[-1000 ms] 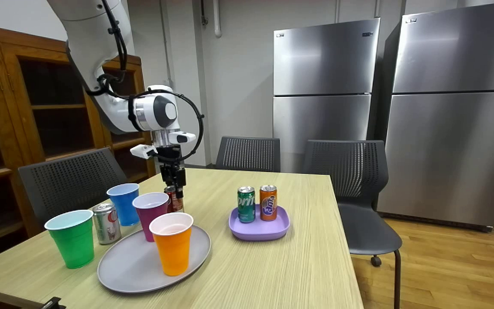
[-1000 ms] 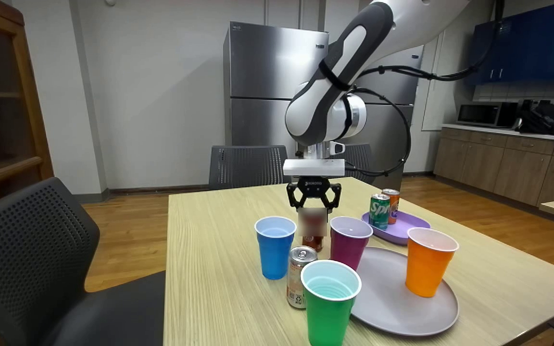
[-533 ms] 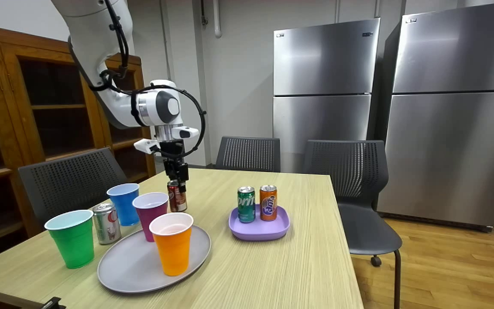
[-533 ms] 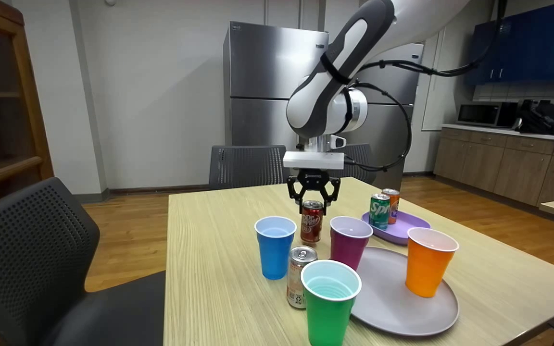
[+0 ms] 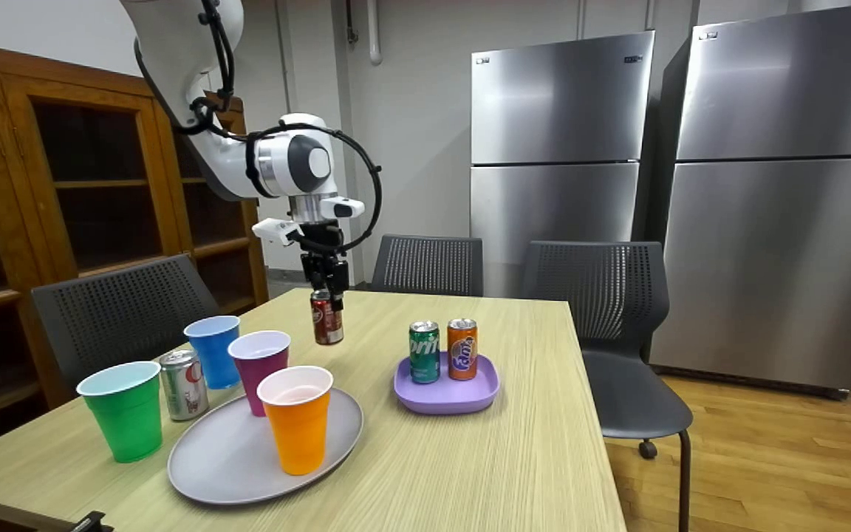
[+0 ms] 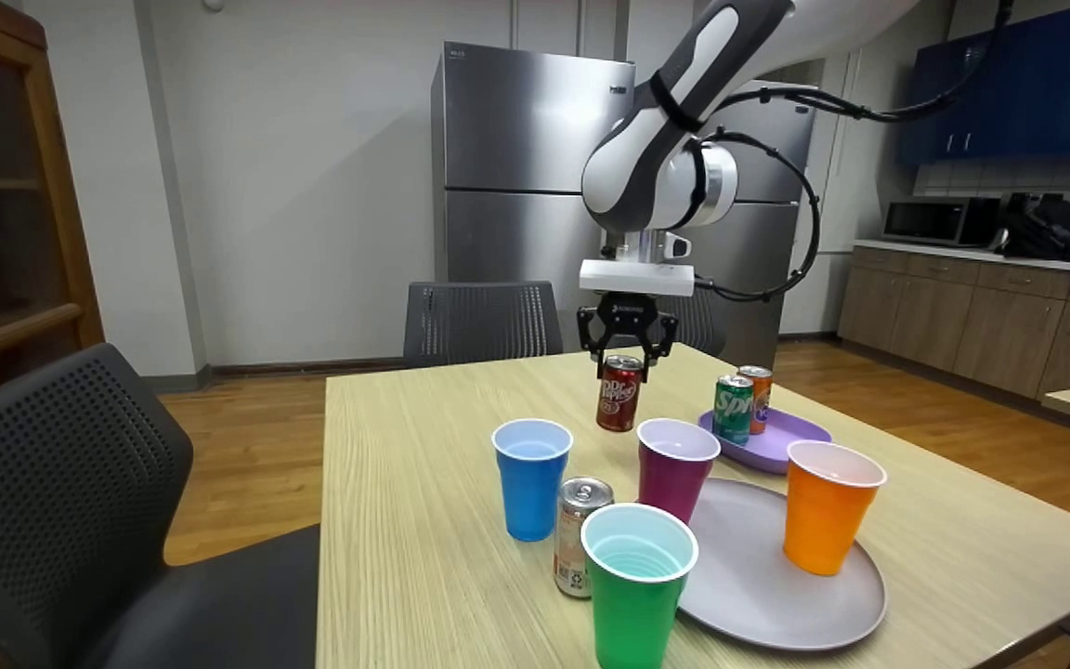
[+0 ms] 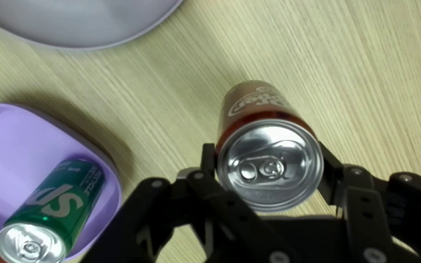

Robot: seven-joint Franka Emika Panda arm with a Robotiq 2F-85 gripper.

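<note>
While the gripper (image 6: 623, 373) is pinching the Dr Pepper can (image 6: 617, 404) just below its lid, both fingers (image 7: 208, 157) are pressing against opposite sides of the red body. Can is hanging nearly upright above the wooden table (image 5: 484, 473), its base off the surface, its pull-tab showing in the wrist view. To the left in that view, the lavender tray (image 7: 9, 138) is lying near it. Sprite can (image 5: 425, 358) and Fanta can (image 5: 462, 355) are standing side by side in the tray, apart from the held can.

Grey plate (image 5: 222, 462): orange cup (image 5: 298, 428) is standing on it; purple cup (image 6: 670, 483) is standing at its edge, and whether the cup's base is resting on the plate I cannot tell. In both exterior views, the silver can (image 5: 185, 384) is standing between the blue cup (image 6: 532, 483) and the green cup (image 6: 635, 599).

Dark chairs (image 5: 429, 262) are standing around the table; two steel refrigerators (image 5: 555, 214) are standing behind.
</note>
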